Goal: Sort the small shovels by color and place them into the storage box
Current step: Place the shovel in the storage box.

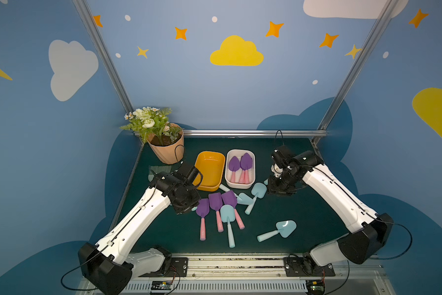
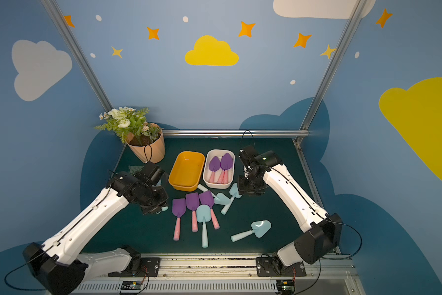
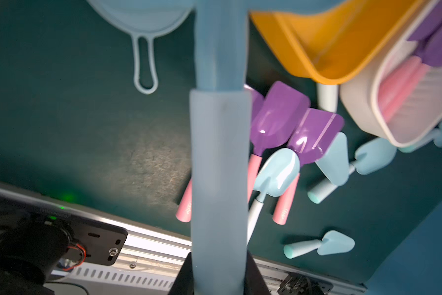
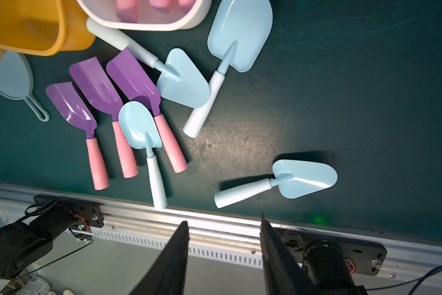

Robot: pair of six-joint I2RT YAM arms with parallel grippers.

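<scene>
- Flowerpot (image 1: 165, 153) with flowers stands at the desk's (image 1: 304, 209) far left corner.
- Left pincer (image 3: 218, 255) is clenched on the handle of a pale blue shovel (image 3: 219, 153), near the yellow tub.
- Yellow tub (image 1: 209, 168): empty.
- White tub (image 1: 240, 151), just beside it, holds purple shovels (image 1: 240, 163) with pink handles.
- In front of both tubs, loose shovels (image 1: 216, 201), purple and blue, lie on the desk.
- Right pincer (image 4: 223, 224): released, holding nothing.

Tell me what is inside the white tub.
The white tub holds purple shovels with pink handles; two blades show in both top views. Anything lying under them is hidden.
</scene>
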